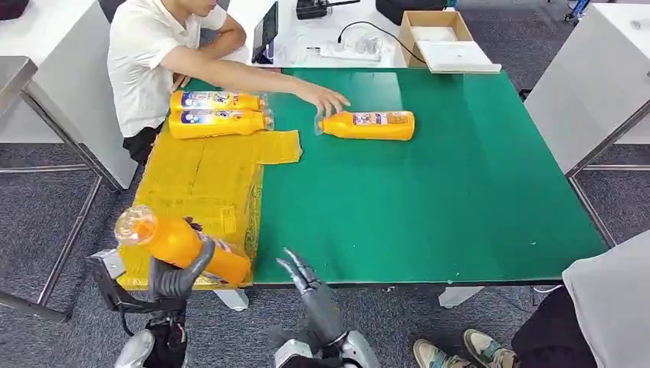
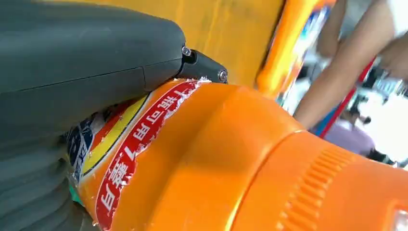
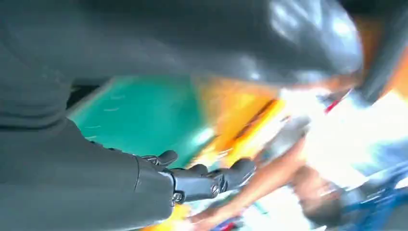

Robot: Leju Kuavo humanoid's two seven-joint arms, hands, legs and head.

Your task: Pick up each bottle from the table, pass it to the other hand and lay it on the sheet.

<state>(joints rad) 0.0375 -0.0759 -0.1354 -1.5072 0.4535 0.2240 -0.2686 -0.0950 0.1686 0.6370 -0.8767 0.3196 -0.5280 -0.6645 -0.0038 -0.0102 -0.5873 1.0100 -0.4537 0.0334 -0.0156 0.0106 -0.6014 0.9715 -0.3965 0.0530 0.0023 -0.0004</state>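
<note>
Left hand [image 1: 178, 272] gripping glossy orange bottle [image 1: 184, 244] over crinkled yellow sheet [image 1: 207, 192] at desk [image 1: 429, 199] edge. Right hand [image 1: 300, 273] hovering empty, fingers spread; wrist view blurring. Person's hand [image 1: 326, 98] touching another bottle [image 1: 369, 125] mid-desk.

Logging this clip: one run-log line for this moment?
left hand: holds bottle over sheet | right hand: open | person's hand: on table bottle
</note>
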